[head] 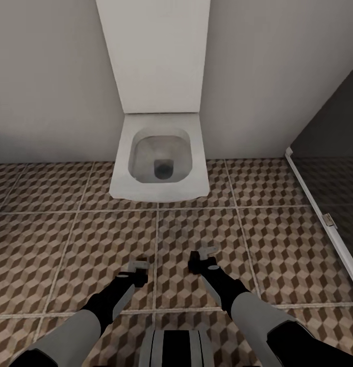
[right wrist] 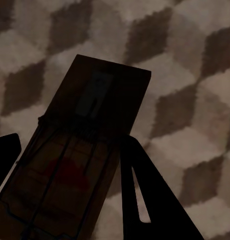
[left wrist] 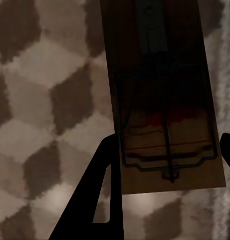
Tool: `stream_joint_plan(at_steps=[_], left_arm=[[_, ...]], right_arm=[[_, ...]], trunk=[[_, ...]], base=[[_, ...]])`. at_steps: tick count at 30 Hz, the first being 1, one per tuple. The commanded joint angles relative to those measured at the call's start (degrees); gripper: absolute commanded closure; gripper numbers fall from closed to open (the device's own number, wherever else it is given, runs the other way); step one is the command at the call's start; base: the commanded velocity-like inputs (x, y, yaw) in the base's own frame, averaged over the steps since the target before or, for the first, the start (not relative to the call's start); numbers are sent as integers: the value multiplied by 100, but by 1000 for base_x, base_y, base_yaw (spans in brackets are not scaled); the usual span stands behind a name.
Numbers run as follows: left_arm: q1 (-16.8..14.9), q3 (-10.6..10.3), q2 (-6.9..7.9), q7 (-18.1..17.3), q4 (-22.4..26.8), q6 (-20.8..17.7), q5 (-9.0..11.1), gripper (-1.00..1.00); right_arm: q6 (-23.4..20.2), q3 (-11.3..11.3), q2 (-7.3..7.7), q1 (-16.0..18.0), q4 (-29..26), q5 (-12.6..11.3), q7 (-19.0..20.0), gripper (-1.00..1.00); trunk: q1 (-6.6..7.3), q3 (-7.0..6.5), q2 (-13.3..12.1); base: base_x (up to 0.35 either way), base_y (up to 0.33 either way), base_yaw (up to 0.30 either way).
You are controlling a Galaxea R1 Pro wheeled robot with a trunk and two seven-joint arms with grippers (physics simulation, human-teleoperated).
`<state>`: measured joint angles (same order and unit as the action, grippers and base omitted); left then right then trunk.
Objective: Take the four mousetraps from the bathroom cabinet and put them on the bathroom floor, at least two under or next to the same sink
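Left gripper (head: 141,271): low over the bathroom floor (head: 69,244), close to the robot's trunk; in the left wrist view its dark fingers (left wrist: 97,200) sit on either side of a mousetrap (left wrist: 164,115), closed on the board's edges.
Left mousetrap: tan wooden board with a dark wire frame and a reddish patch, held flat above the cube-patterned tiles.
Right gripper (head: 204,257): just beside the left one, a little farther forward; in the right wrist view its fingers (right wrist: 149,200) flank a second mousetrap (right wrist: 80,160), closed on it.
Right mousetrap: mostly in shadow, same wire frame, tilted across the view, tiles beneath.
Bathroom floor: brown, beige and white cube print, pale grout lines.
Toilet (head: 158,158): white, wall-hung, ahead of both grippers, bowl open.
Glass partition (head: 324,214): dark panel with a white frame, at the far right.
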<state>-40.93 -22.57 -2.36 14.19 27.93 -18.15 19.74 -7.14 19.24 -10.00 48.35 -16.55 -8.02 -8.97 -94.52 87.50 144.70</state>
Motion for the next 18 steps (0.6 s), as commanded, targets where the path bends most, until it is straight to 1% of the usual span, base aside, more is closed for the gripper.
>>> stream_joint_plan(at_steps=[1,5,8,18], left_arm=[[-2,-46,7,57,11,-22,57,100],[-2,-46,7,57,7,-22,57,100],[-2,-46,7,57,4,-22,57,100],[-2,-46,7,57,2,-20,57,100]], right_arm=[[-17,45,0,3,1,-60,-39,100],[-6,45,0,2,10,-59,-29,100],[-1,45,0,4,16,-59,-27,100],[2,45,0,1,18,-59,-26,100]], trunk=[[1,3,1],[1,3,1],[1,3,1],[1,3,1]], base=[[0,0,0],[2,0,0],[76,0,0],[184,0,0]])
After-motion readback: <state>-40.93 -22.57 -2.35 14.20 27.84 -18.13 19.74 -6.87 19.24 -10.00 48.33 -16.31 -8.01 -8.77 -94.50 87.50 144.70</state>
